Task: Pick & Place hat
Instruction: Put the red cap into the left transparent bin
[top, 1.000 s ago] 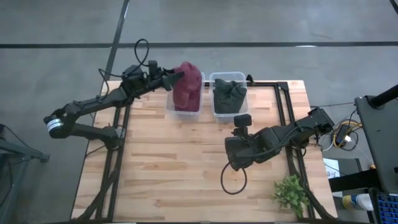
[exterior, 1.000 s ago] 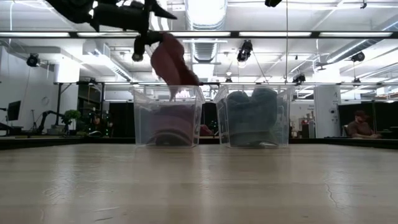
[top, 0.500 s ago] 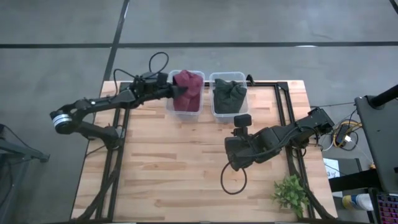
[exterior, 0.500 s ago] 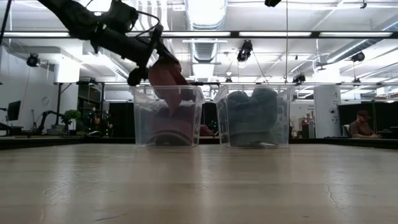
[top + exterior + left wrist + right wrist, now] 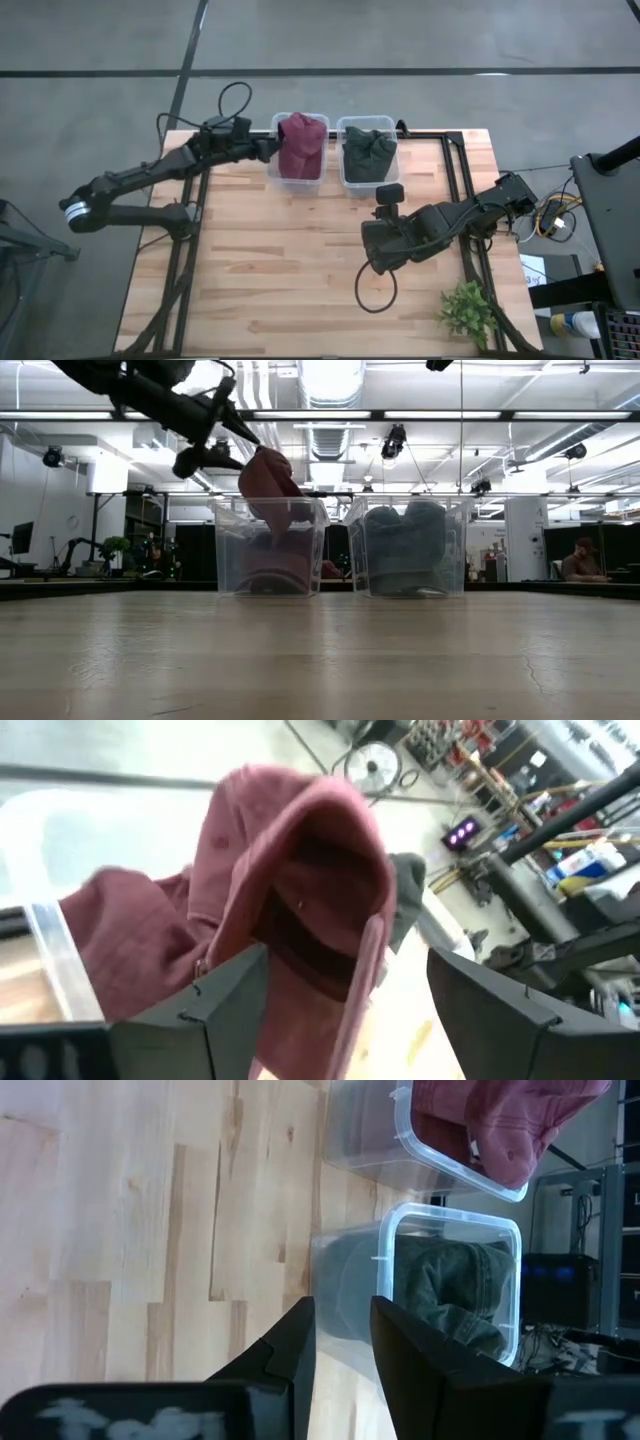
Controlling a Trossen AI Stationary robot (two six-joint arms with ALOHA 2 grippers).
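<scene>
The wooden worktop carries two clear bins at its far edge — the left bin holds the maroon hat, piled above the rim. The left pincer is spread just left of the hat, not gripping it. The right pincer idles mid-worktop — nearly pressed together, empty.

Two bins side by side at the far edge of a tabletop, with a robot arm on each side.

The left bin holds a hat piled above its rim; the right bin, just beside it, holds a second hat. The left claw hangs at the left bin's left rim, fingers spread, just beside the piled hat. The right claw rests over the middle of the tabletop, nearer the front than the bins, below the right bin. A plant sits at the front right corner.
</scene>
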